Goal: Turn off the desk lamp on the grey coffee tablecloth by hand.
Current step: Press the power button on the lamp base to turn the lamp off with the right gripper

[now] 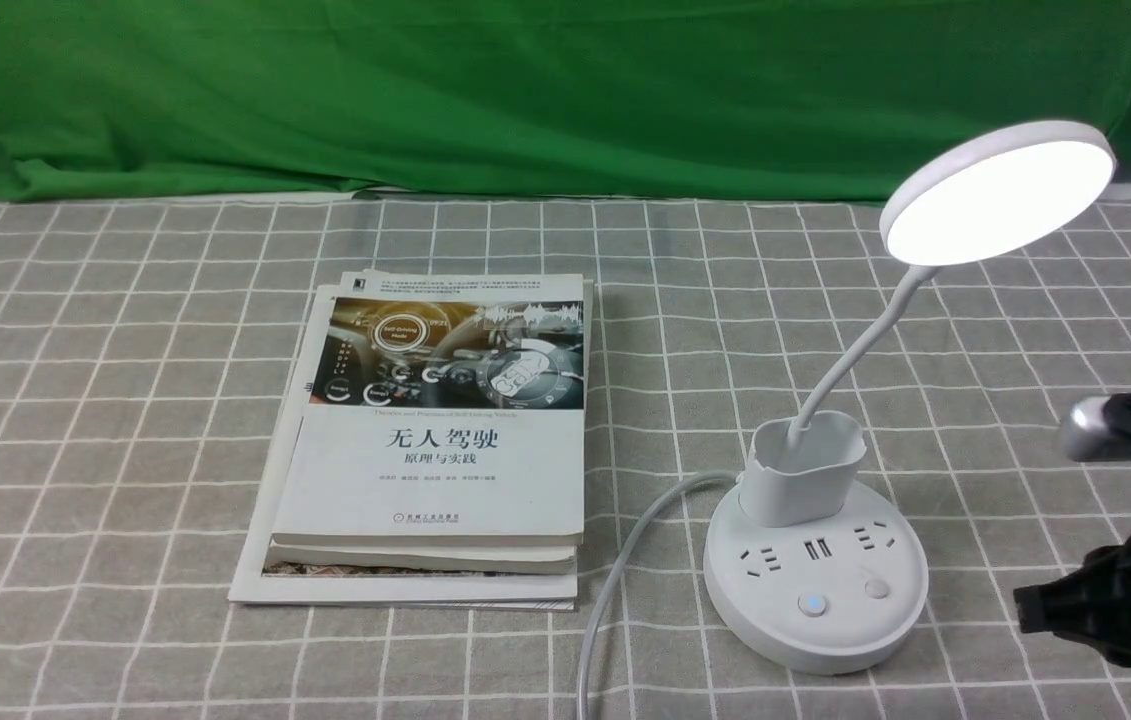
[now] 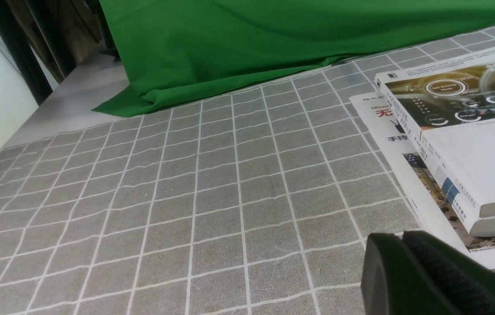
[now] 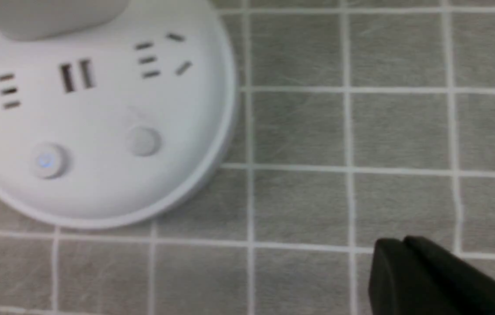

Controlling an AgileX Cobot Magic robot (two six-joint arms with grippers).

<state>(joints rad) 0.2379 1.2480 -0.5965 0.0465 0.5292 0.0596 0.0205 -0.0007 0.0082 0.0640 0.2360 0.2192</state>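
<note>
Closest to the lens, my right fingers (image 3: pixel 398 275) are pressed together, nothing between them, out to the right of the lamp's base (image 1: pixel 815 580) and apart from it. My left fingers (image 2: pixel 398 271) are together too, near the books (image 1: pixel 430 430), and beyond, the desk lamp (image 1: pixel 1000 195) glows on the grey coffee tablecloth (image 1: pixel 105 400), blue-lit button (image 3: pixel 47 160) and all.
</note>
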